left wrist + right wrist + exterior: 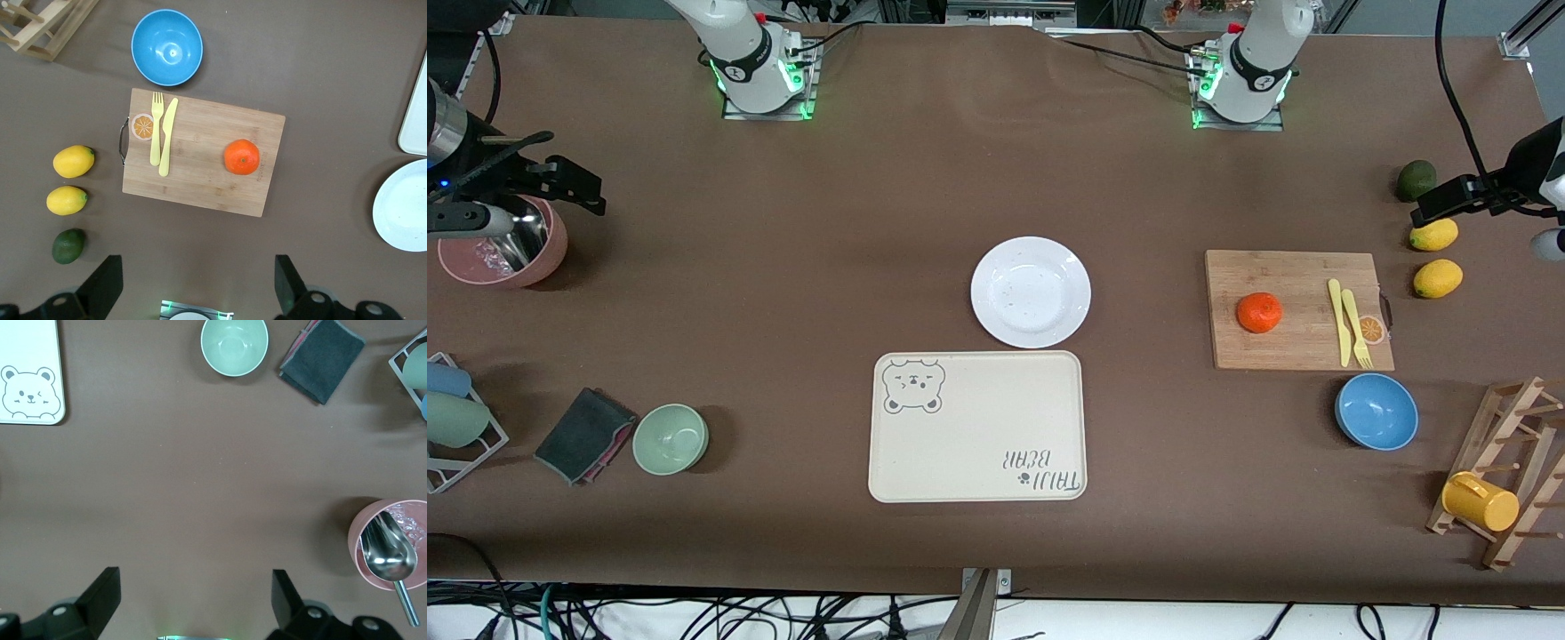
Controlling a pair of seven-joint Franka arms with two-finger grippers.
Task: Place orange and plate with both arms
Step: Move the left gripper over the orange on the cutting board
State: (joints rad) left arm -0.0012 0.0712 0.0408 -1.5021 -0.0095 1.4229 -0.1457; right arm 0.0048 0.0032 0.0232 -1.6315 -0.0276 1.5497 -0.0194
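Right gripper (193,607) up high over the pink bowl (503,244) with its metal scoop, fingers spread wide, empty. Green bowl (671,438) and folded dark cloth (585,435) nearer the camera. Mid-table, the plate (1031,291) bare, touching or just shy of the bear tray (978,427). The orange (1259,312) on the cutting board (1298,310), beside yellow knife and fork. Left gripper (197,290) aloft near the lemons (1434,235), wide open, holding nothing. Brown tabletop.
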